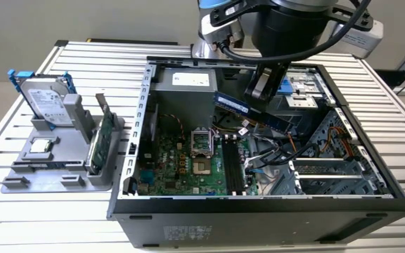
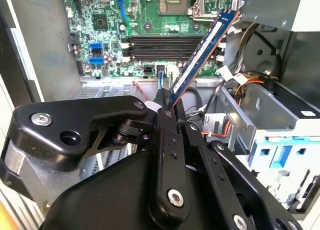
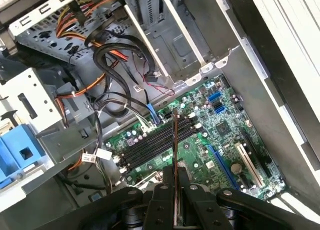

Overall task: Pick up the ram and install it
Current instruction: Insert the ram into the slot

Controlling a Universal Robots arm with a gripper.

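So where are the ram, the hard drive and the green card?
ram (image 2: 202, 52): second wrist view, middle of its blue face.
hard drive (image 1: 48, 101): exterior view, its silver labelled face.
green card (image 1: 98, 146): exterior view, middle of its board.

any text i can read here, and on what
Nothing reads clearly; every print is too small.
White label on the silver hard drive: unreadable.
White sticker on the grey power supply box: unreadable.
Label on the slim dark blue ram stick, held in the claw: unreadable.
Print on the black computer case: unreadable.

One ram (image 1: 232, 103), one gripper (image 1: 259, 95), one open computer case (image 1: 259, 211), one hard drive (image 1: 50, 100), one green expansion card (image 1: 100, 145), one grey holder (image 1: 48, 182).
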